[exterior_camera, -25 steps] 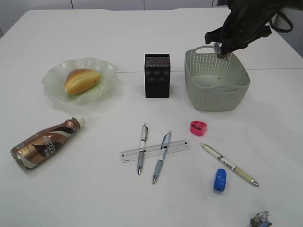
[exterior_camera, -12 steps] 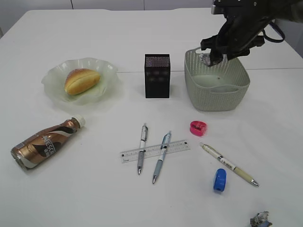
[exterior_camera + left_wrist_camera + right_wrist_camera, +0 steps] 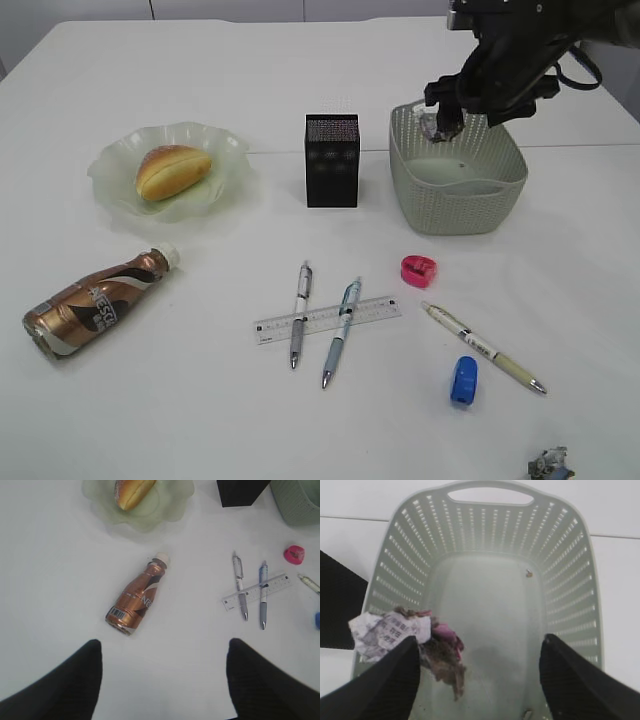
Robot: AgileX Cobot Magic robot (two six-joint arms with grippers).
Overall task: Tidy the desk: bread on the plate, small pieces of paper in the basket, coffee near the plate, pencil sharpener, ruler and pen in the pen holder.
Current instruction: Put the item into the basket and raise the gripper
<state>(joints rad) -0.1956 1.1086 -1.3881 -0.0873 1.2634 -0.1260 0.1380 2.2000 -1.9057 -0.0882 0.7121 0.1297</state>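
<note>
My right gripper [image 3: 480, 680] stands open above the green basket [image 3: 570, 580], with a crumpled piece of paper [image 3: 390, 632] against its left finger, over the basket's inside. In the exterior view this gripper [image 3: 447, 115] is at the basket's [image 3: 455, 205] far rim. The bread [image 3: 172, 170] lies on the plate [image 3: 228, 150]. The coffee [image 3: 95, 302] lies on its side at front left. My left gripper [image 3: 162, 680] is open over bare desk near the coffee [image 3: 138, 600]. The ruler [image 3: 375, 310] lies under two pens [image 3: 300, 312]. The black pen holder [image 3: 332, 160] stands mid-table.
A pink sharpener [image 3: 419, 270], a third pen [image 3: 485, 350] and a blue sharpener [image 3: 464, 380] lie in front of the basket. Another crumpled paper [image 3: 551, 464] sits at the front right edge. A small scrap [image 3: 529, 573] lies in the basket.
My right gripper's jaws have gone from shut on the crumpled paper to wide open above the basket. Everything else is where it was.
</note>
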